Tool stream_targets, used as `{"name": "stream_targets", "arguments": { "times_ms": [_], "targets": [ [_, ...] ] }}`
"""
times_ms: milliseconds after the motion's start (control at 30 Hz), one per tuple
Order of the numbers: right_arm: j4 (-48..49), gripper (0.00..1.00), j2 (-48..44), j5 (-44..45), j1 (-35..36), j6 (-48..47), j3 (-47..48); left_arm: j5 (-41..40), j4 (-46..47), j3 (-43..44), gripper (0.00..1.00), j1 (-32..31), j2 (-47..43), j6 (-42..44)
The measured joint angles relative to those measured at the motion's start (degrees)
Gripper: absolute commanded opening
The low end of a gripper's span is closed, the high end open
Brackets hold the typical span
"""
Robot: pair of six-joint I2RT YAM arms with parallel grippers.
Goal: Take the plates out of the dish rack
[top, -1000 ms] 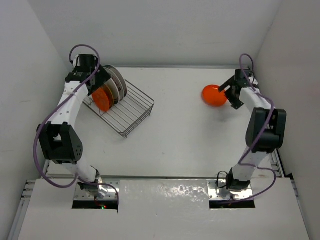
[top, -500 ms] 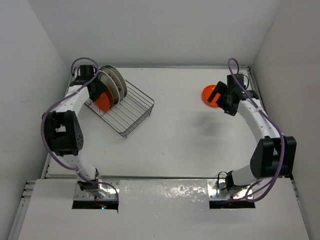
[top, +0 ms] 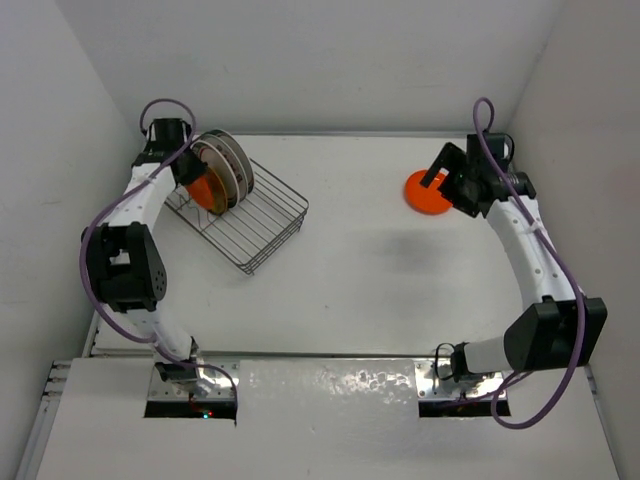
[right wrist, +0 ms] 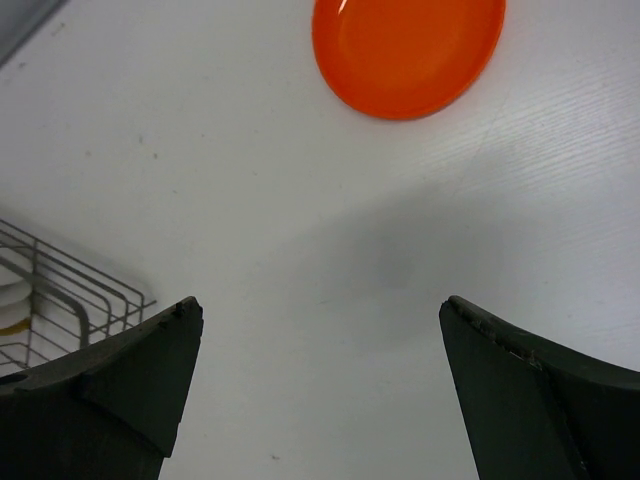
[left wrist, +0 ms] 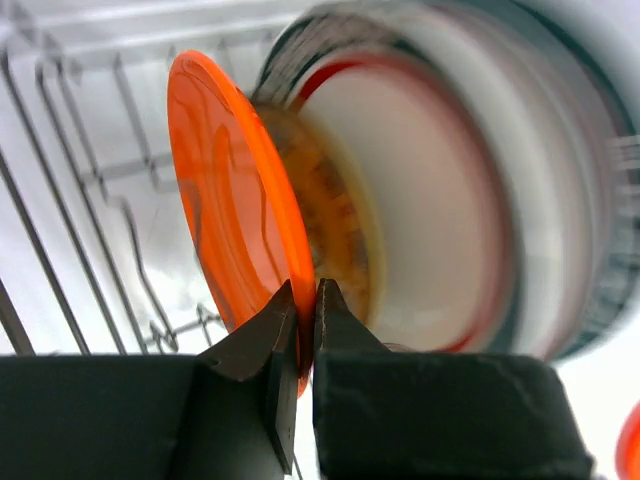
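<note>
The dish rack [top: 268,226] stands at the table's back left with plates upright in it. In the left wrist view an orange plate [left wrist: 225,200] stands nearest, a patterned yellow-orange plate [left wrist: 338,225] behind it, then white plates [left wrist: 430,210] with red and green rim bands. My left gripper [left wrist: 306,305] is shut on the orange plate's rim, at the rack's far end [top: 190,172]. Another orange plate [top: 424,196] lies flat on the table at the back right. My right gripper [right wrist: 320,315] hangs open above the bare table beside that plate [right wrist: 405,50], holding nothing.
White walls close in the table on the left, back and right. A corner of the wire rack [right wrist: 60,290] shows at the left edge of the right wrist view. The table [top: 370,270] between rack and flat plate is bare white.
My left gripper has closed onto the rim of the orange plate in the rack. My right arm has lifted and drawn back from the flat orange plate, jaws still open.
</note>
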Motion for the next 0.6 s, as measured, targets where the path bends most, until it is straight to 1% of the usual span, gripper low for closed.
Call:
{"name": "stream_targets", "arguments": {
  "times_ms": [100,133,200,267,300,367,433,467,500,533,600],
  "targets": [
    [-2.27,0.99,0.37,-1.25,0.02,1.88,4.26,1.49,-0.87,3.93,0.00,0.00,-0.28,4.74],
    [-3.13,0.99,0.83,-1.84,0.09,2.60,6.38,2.64,-1.95,6.19,0.00,-0.26,-0.66,7.54],
    [-4.90,0.99,2.93,-2.75,0.46,3.85,12.55,3.28,-4.66,10.23,0.00,-1.20,-1.18,12.74],
    [-6.29,0.99,6.05,-4.63,1.07,5.33,20.37,0.59,-7.06,13.64,0.00,-4.26,-2.03,18.47],
    [-6.49,0.99,8.07,-5.81,1.51,6.12,24.72,-1.97,-7.34,14.53,0.00,-7.19,-2.86,21.86],
    [-7.17,0.99,12.52,-8.37,2.64,7.65,34.29,-7.13,-6.75,14.34,0.00,-17.05,-5.75,29.75],
    [-7.98,0.99,18.12,-11.72,3.98,9.03,44.89,-8.59,-5.81,13.53,0.00,-29.18,-8.02,37.88],
    [-8.59,0.99,21.53,-13.62,4.74,9.64,51.04,-8.61,-5.55,13.42,0.00,-34.42,-8.44,41.09],
    [-8.31,0.99,24.15,-15.41,5.42,9.97,55.10,-7.89,-5.11,13.42,0.00,-40.26,-8.52,44.59],
    [-8.24,0.99,26.14,-16.90,6.19,10.14,57.83,-6.91,-4.87,13.42,0.00,-45.24,-8.48,47.58],
    [-8.94,0.99,27.80,-19.39,7.56,10.05,57.94,-4.61,-5.29,13.42,0.00,-51.08,-8.33,51.89]
  ]
}}
